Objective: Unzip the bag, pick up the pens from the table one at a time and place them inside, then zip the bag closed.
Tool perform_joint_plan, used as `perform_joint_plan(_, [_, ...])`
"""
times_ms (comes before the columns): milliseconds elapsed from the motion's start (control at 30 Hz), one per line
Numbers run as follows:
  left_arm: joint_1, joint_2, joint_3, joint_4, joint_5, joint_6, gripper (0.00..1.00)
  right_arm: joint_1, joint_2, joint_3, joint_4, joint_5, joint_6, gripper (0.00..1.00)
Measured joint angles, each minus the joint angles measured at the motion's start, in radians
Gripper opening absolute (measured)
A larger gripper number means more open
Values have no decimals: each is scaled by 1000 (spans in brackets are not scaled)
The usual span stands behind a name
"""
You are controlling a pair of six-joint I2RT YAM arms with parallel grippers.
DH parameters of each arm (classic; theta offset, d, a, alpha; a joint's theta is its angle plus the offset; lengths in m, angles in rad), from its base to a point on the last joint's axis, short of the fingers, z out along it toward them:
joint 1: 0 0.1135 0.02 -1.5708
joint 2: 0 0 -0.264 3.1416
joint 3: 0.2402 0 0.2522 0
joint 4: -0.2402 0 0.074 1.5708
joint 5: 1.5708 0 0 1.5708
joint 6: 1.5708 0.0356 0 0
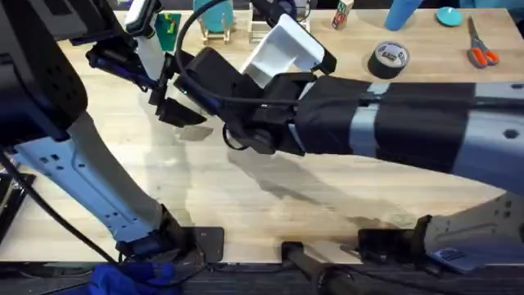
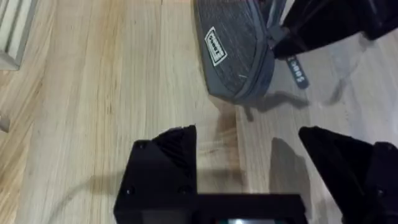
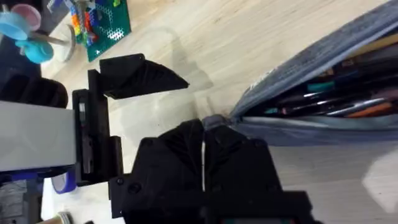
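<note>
Pale plank table (image 1: 270, 213) lies bare along its near edge, by my two bases. My right gripper (image 3: 203, 146) reaches across the middle, fingers pressed together on the zipper end of the bag (image 3: 323, 81). One bag, mouth gaping, with several pens (image 3: 336, 99) packed lengthwise inside, too crowded to count. My left gripper (image 2: 249, 155) hovers with jaws wide just beside the bag's rounded end (image 2: 236, 53). Scissors (image 1: 481, 51) and one tape roll (image 1: 388, 59) rest by the far right edge.
</note>
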Motion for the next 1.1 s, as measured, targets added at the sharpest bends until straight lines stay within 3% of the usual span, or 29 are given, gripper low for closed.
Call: perform_joint_plan(1100, [0,0,0,14,7,0,995,0,-27,-6,-5,14,-8,31])
